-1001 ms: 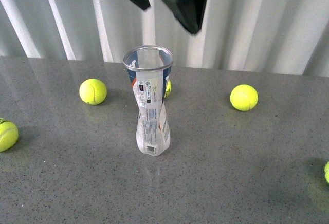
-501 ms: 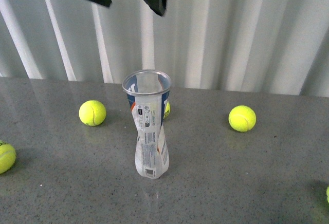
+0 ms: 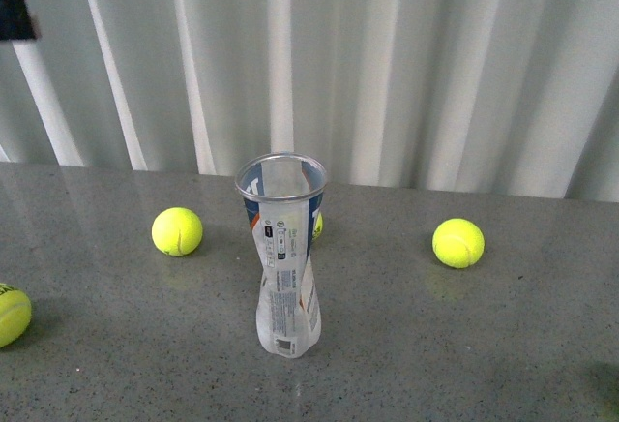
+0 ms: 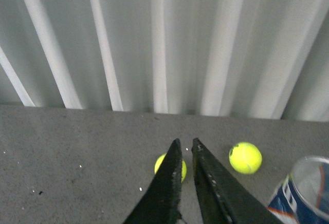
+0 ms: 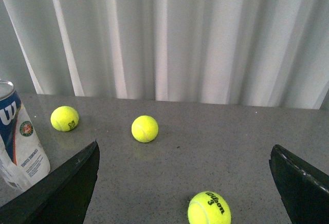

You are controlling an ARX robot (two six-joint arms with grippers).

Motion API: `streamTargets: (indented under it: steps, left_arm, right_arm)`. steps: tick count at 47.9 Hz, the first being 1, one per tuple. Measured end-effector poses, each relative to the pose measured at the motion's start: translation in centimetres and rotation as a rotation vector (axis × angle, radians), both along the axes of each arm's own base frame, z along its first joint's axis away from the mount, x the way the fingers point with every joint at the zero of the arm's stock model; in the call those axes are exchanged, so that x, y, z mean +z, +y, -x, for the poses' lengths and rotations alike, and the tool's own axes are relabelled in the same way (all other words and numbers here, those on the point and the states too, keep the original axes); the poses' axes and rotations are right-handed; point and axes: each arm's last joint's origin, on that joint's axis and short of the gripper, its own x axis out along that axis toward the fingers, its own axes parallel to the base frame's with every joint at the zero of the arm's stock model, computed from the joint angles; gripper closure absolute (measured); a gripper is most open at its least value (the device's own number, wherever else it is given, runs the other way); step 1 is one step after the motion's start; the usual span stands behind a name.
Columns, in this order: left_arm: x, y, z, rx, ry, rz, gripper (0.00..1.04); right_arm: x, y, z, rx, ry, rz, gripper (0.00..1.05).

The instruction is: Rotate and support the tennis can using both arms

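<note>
Front view shows a grey speckled tabletop [image 3: 464,345] backed by a pale pleated curtain [image 3: 406,64]. The tennis can [image 3: 284,257] is stood upright near the middle of the tabletop, open silvery rim uppermost, its clear body pinched at mid-length and its barcode label turned toward the camera. Nothing is seen touching it. A tennis ball [image 3: 177,231] is seen to the can's left, another [image 3: 458,243] well apart to its right, a third [image 3: 316,225] is partly hidden just behind the can, and a fourth [image 3: 12,315] is cut by the left edge. A small dark piece [image 3: 15,15] is visible at the upper left edge; what it belongs to cannot be told.

By the left wrist camera, the left gripper [image 4: 185,147] is shown with its fingers drawn nearly together, only a thin gap between them and nothing held, raised above the tabletop with the can's rim at the frame's corner. By the right wrist camera, the right gripper [image 5: 185,154] is shown spread wide and empty, the can being at the frame's edge, outside the fingers.
</note>
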Motion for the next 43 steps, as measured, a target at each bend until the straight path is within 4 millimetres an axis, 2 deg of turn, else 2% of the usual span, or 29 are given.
streamTargets:
  steps: [2,10,28,32,43]
  left_arm:
    - [-0.7,0.4,0.9,-0.013,0.003,0.005,1.01]
    - [-2.8,2.4,4.2,0.005,0.001,0.004,1.01]
    - [-4.7,3.7,7.7,-0.001,-0.001,0.005,1.01]
    - [-5.1,4.6,8.4,-0.013,0.001,0.005,1.01]
    - [-5.7,4.9,9.8,0.003,0.0,0.006,1.01]
  right_arm:
    - [0.0,0.0,0.0,0.0,0.0,0.0,0.07]
    - [0.0,0.0,0.0,0.001,0.0,0.0,0.07]
    - [0.0,0.0,0.0,0.001,0.0,0.0,0.07]
    - [0.0,0.0,0.0,0.001,0.0,0.0,0.07]
    - [0.0,0.0,0.0,0.0,0.0,0.0,0.07]
